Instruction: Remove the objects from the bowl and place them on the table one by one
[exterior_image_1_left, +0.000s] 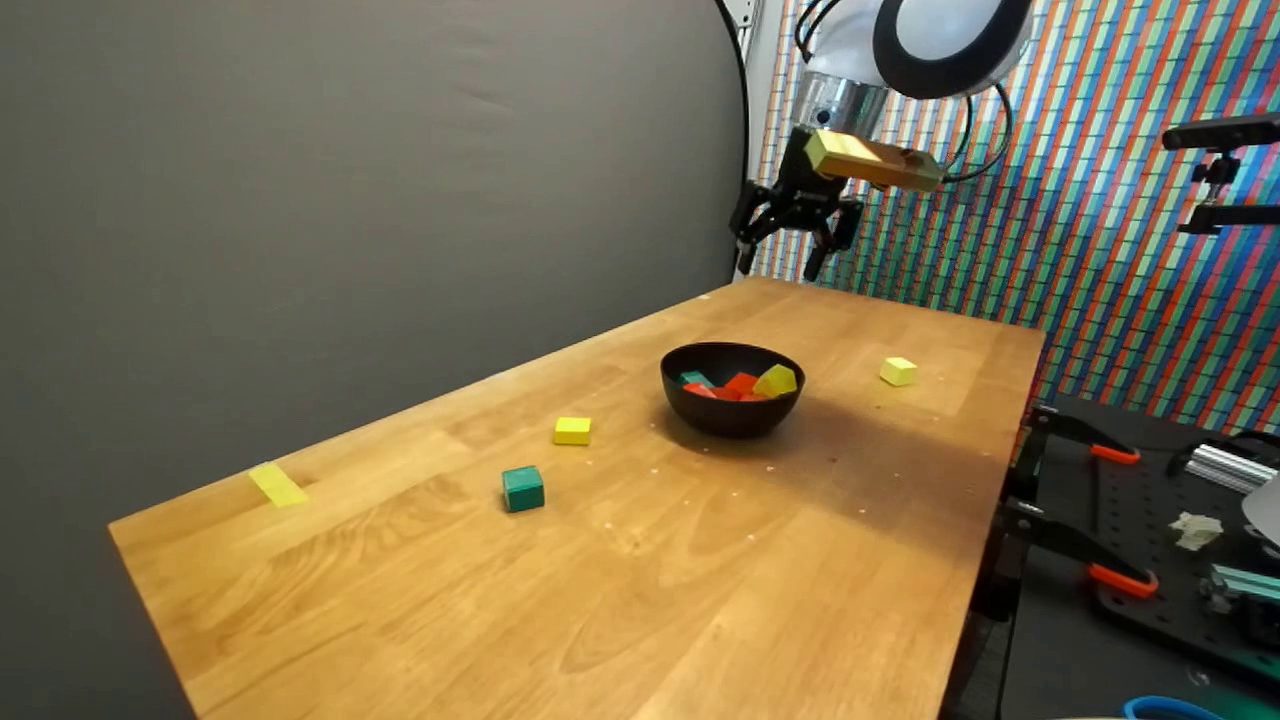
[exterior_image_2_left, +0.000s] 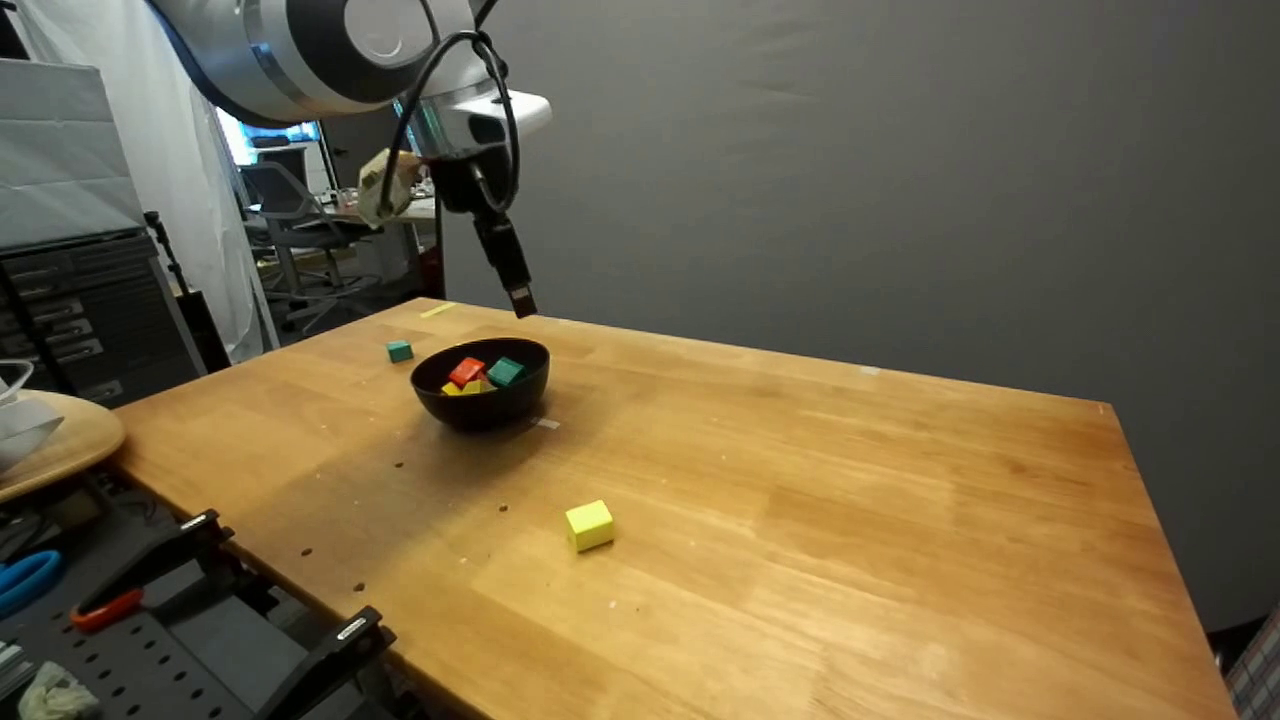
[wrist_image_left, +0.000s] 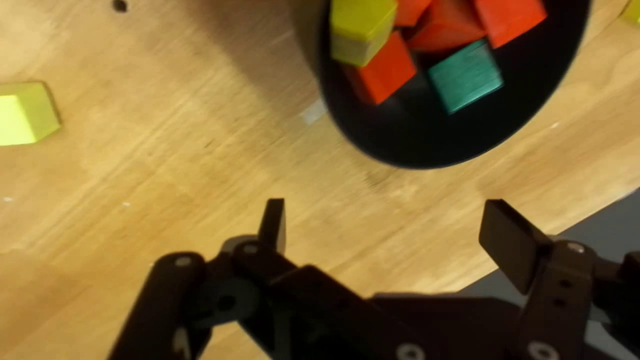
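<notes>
Several blocks lie in the black bowl (wrist_image_left: 430, 145): a yellow block (wrist_image_left: 362, 25), a green block (wrist_image_left: 465, 75) and red blocks (wrist_image_left: 387, 70). On the wooden table (exterior_image_1_left: 650, 600) sit a yellow block (exterior_image_1_left: 898, 372) on one side of the bowl, and a second yellow block (exterior_image_1_left: 572, 431) with a green block (exterior_image_1_left: 523, 489) on the opposite side. My gripper (wrist_image_left: 385, 225) is open, its fingers wide apart with only table behind the gap in the wrist view. In an exterior view the gripper (exterior_image_2_left: 523, 303) hangs above the table, higher than the bowl rim and apart from it.
A flat yellow tape strip (exterior_image_1_left: 278, 484) sticks near a table corner. Black clamps (exterior_image_2_left: 340, 655) with orange handles grip one long edge. A grey backdrop (exterior_image_1_left: 400, 200) rises along the opposite edge. A round wooden board (exterior_image_2_left: 60, 440) stands beside the table.
</notes>
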